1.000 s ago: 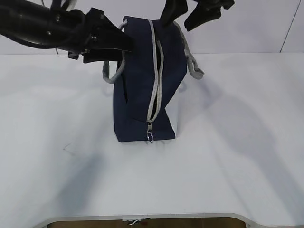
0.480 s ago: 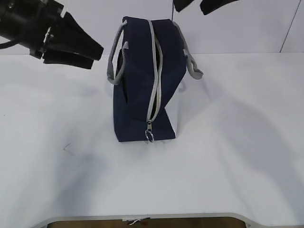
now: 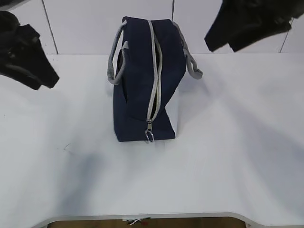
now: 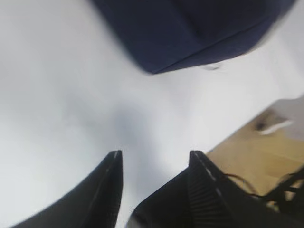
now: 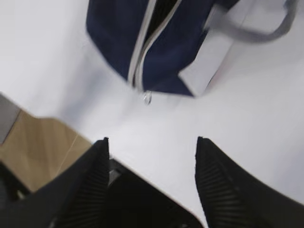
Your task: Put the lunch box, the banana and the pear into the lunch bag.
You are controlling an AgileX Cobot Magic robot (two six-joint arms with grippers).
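Bag dead centre: the lunch bag (image 3: 145,80) stands upright on the white table (image 3: 228,156), its narrow end facing the exterior camera, grey zipper (image 3: 154,80) running down the middle to the metal ring pull (image 3: 149,137) near the base. The zipper looks parted along the top, a dark slit showing between its grey edges. Grey handles (image 3: 115,61) droop off both sides. My left gripper (image 4: 153,159) is up off the table on the left, well apart from the bag, fingers spread wide with nothing between them, only bare table beneath and the bag's navy corner ahead. My right gripper (image 5: 152,145) hangs high on the right, also clear of the bag, fingers wide apart and holding nothing, looking down at the zipper end and ring pull. Lunch box, banana, pear: I can't see any of them from here.
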